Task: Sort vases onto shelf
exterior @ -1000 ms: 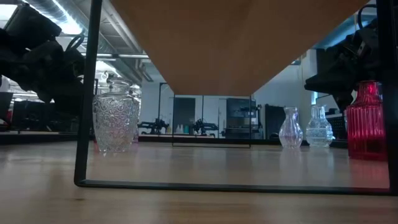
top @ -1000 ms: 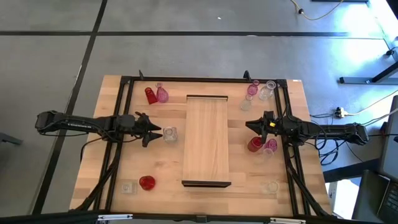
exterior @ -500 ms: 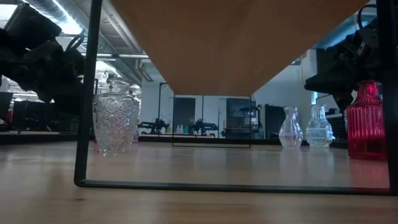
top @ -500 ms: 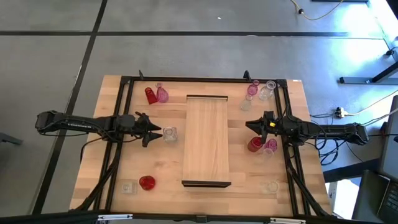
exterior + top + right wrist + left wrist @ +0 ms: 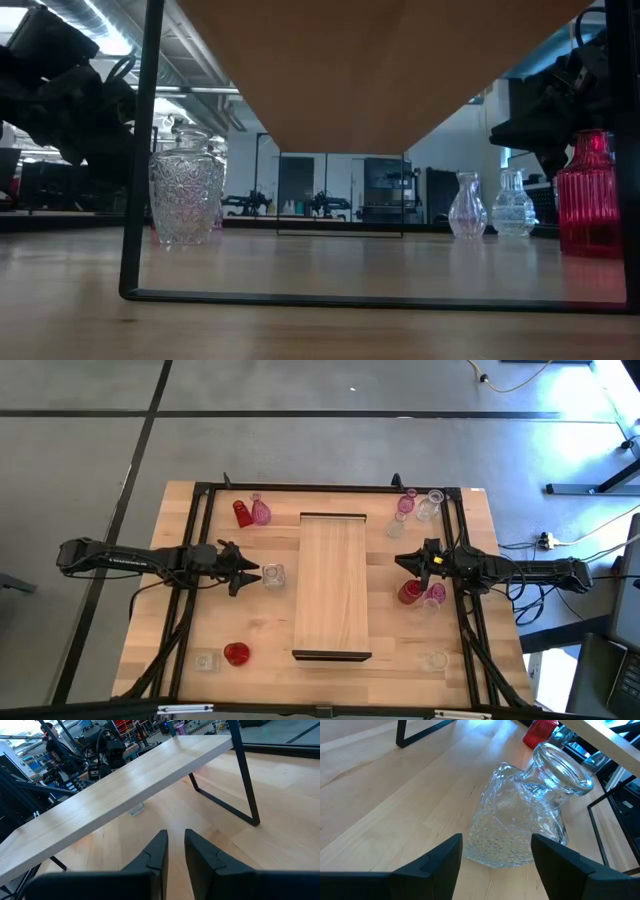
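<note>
Fingers of left gripper (image 5: 495, 857) wide, just short of clear vase (image 5: 525, 817) (no contact); right gripper (image 5: 175, 850) fingers narrow, empty.

The wooden tabletop (image 5: 255, 610) is pale, built of planks, and carries a black frame (image 5: 300, 488) that runs along its edges. Grey floor (image 5: 300, 445) surrounds it, crossed by dark seam lines (image 5: 150, 420). At about 2 o'clock from the tabletop a metal stand base (image 5: 590, 485) rests on the floor. At 3 o'clock, cables (image 5: 600, 535) trail from a small white plug (image 5: 545, 541). In the low view, ceiling lights (image 5: 105, 35) and ducts run overhead, with benches and equipment (image 5: 330, 200) in the distant room.
</note>
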`<state>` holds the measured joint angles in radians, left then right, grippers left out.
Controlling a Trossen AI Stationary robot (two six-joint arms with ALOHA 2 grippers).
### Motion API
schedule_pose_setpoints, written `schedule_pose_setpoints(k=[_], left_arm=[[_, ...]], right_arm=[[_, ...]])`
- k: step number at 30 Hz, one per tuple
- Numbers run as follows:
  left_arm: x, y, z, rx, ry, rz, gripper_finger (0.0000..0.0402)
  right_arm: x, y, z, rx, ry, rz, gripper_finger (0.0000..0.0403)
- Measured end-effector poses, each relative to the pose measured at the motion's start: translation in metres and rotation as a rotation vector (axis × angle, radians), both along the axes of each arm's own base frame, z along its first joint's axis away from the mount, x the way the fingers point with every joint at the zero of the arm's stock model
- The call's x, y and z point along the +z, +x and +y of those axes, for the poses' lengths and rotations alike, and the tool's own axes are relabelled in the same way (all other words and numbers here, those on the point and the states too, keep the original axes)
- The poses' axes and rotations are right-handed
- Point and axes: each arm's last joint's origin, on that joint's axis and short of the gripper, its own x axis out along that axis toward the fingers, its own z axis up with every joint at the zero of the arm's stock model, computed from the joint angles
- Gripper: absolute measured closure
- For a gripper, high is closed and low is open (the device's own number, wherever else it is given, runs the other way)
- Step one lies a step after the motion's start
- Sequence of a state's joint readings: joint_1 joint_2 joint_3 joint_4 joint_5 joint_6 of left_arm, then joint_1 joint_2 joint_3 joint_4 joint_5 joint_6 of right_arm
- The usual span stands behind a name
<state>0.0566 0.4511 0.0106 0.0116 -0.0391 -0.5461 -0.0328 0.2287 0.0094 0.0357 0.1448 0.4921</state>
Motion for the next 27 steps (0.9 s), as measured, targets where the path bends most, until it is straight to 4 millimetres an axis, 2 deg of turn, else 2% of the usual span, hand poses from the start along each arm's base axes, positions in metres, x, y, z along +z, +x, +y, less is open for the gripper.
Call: schedule_pose_setpoints(k=[27], left_arm=[[0.0001,0.0,0.0007,0.024,0.011,0.0,0.017]], right_arm=[[0.0,0.0,0.0,-0.001,0.0,0.0,0.0349]])
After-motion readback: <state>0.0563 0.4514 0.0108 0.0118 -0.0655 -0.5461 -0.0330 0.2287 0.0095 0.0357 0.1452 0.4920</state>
